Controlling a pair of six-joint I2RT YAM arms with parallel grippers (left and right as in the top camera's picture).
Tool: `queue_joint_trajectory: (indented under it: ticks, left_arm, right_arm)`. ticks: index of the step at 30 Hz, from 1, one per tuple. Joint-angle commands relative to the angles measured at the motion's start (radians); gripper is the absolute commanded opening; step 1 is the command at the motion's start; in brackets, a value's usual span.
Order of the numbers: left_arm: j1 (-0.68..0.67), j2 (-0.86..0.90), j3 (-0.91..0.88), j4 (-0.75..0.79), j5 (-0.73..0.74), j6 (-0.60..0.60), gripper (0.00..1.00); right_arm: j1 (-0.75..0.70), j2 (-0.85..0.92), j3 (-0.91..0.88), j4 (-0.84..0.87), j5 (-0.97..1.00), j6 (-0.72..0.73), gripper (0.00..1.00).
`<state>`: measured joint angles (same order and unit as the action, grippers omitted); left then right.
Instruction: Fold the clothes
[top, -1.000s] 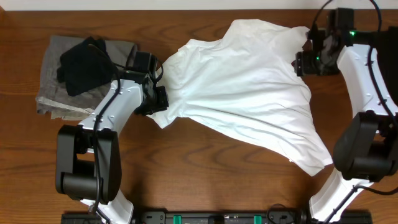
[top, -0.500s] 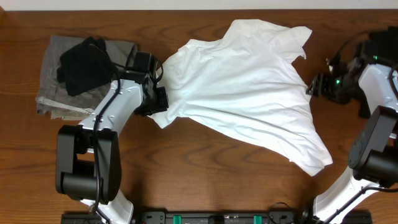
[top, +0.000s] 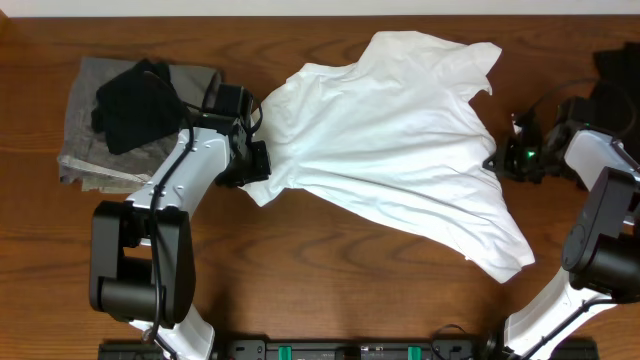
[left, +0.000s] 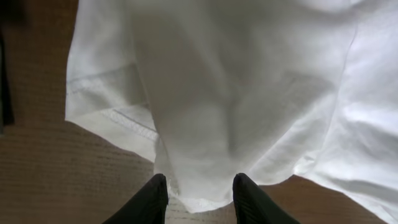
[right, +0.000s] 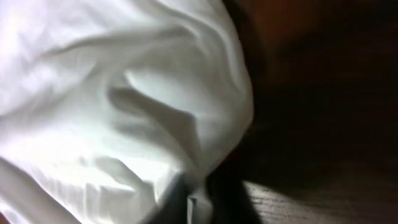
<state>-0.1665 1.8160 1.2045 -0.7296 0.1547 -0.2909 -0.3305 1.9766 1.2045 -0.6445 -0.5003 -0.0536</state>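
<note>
Now the left gripper (left: 200, 194) is open just above the T-shirt (top: 390, 130) at nine o'clock. The right gripper (top: 495, 161) is clamping its three o'clock edge.

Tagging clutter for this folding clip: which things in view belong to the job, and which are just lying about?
Job: white T-shirt, left gripper, right gripper.
Lying about: folded grey cloth, black garment on it.

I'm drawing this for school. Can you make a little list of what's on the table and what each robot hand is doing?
shirt: white, rumpled, spread on table, not folded
left gripper: open just above shirt's left edge
right gripper: shut on shirt's right edge
gray pile: far left, black cloth on top
</note>
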Motion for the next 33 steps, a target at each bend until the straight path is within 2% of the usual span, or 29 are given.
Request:
queue_joint_trajectory:
  ticks: [1,6,14,20,25,33]
  left_arm:
    - [0.002,0.012,-0.008,-0.006,0.002,0.01,0.37]
    - [0.002,0.012,-0.008,-0.008,0.002,0.01,0.37]
    - [0.002,0.012,-0.008,-0.018,0.002,0.01,0.37]
    - [0.002,0.012,-0.008,-0.017,0.002,0.01,0.37]
    - [0.002,0.012,-0.008,-0.017,0.002,0.01,0.37]
    - [0.002,0.012,-0.008,-0.014,0.002,0.01,0.38]
  right_arm:
    - [-0.004,0.006,0.0,0.033,-0.013,0.0,0.01]
    - [-0.008,0.006,0.075,0.02,0.014,-0.018,0.01]
    - [-0.02,0.006,0.352,-0.207,0.14,-0.083,0.01]
    - [0.0,0.006,0.424,-0.302,0.126,-0.083,0.01]
    - [0.088,0.006,0.424,-0.378,0.126,-0.083,0.01]
    - [0.335,0.006,0.368,-0.419,0.168,-0.074,0.01]
